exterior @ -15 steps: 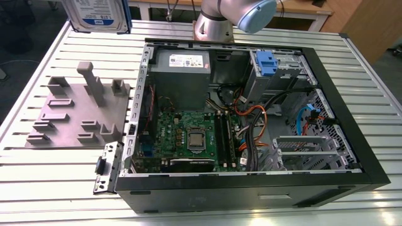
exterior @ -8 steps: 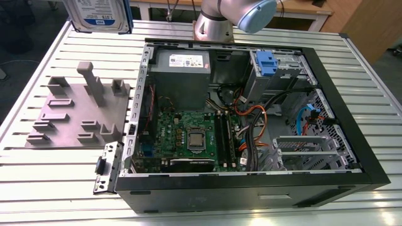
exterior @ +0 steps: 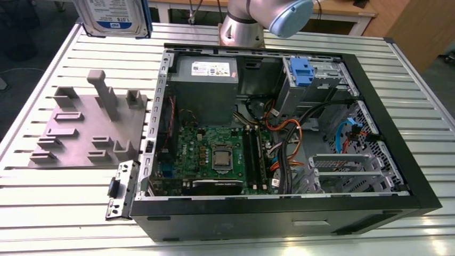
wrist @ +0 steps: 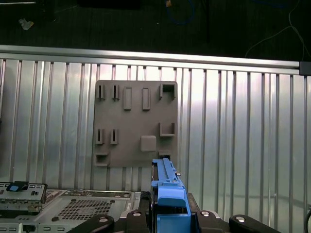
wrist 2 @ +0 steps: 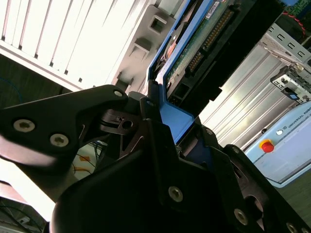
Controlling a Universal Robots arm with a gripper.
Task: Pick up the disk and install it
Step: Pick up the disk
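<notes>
Aluminium, ribbed in long slats, forms the table (exterior: 42, 213) that carries the whole scene. In the first wrist view the same slats (wrist: 233, 145) run to a bright edge rail, with dark floor past it.

Computer case (exterior: 398, 122): a black tower lying on its side with its side panel off, taking up most of the exterior view's right and centre.

Robot arm (exterior: 263, 21): its grey base column and a pale blue joint cap stand on the table just behind the case's far wall.

Fixture plate (exterior: 78, 133): a grey moulded slab with slots, blocks and one tall post, lying flat on the table at the exterior view's left, just beside the case. It also appears in the first wrist view (wrist: 136, 126).

Power supply (exterior: 206, 80): a grey metal box with a small white sticker, seated in the far corner of the case.

Motherboard (exterior: 213, 154): a green board nearer the camera than the power supply, with orange and black cables (exterior: 284, 128) to the exterior view's right of it.

Disk (exterior: 117, 18): held in the air at the exterior view's upper left, over the far corner of the table, label facing the camera, well apart from the case. Its blue carrier (wrist: 167, 194) and green circuit board (wrist 2: 194, 43) show in the wrist views.

Gripper (wrist 2: 177, 133): the black jaws are closed on the carrier's sides and hold the disk between them, as also seen in the first wrist view (wrist: 167, 221).

Blue clip (exterior: 302, 72): a small plastic piece on a silver cage in the case's far right bay.
</notes>
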